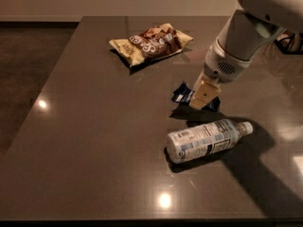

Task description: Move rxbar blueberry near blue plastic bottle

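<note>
The rxbar blueberry [182, 93] is a small dark-blue wrapper just behind the bottle. Its ends stick out on both sides of my fingers. My gripper [203, 97] comes down from the upper right and is shut on the bar, holding it at or just above the table top; a shadow lies under it. The blue plastic bottle [206, 140] lies on its side in front of the bar, white cap pointing right, about a hand's width from the gripper.
A yellow-and-brown chip bag [150, 42] lies at the back of the dark table [94, 141]. The table's left edge borders dark floor. My arm's shadow falls across the table right of the bottle.
</note>
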Tool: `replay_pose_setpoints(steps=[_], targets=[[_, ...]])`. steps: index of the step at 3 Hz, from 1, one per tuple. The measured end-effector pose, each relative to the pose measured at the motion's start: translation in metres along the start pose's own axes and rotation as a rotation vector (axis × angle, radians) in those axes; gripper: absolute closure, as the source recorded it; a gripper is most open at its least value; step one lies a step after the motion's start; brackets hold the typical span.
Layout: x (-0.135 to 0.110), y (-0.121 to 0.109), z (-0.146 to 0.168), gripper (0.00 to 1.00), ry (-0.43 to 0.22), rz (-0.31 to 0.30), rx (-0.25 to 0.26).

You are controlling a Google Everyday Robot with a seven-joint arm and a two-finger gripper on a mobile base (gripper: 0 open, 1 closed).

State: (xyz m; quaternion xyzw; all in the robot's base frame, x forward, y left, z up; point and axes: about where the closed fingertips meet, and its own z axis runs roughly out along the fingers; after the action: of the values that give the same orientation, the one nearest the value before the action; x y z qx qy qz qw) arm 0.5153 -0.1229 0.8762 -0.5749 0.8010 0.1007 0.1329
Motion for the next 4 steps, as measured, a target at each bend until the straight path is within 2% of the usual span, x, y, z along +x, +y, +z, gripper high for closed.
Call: replay_pose_setpoints(steps=[1,4], targets=[[0.0113,0.0071,-0.0033,0.82,-0.014,0.013,-0.009],[0.0138,0.0114,-0.0057,0.13,-0.027,0.017,-0.009]])
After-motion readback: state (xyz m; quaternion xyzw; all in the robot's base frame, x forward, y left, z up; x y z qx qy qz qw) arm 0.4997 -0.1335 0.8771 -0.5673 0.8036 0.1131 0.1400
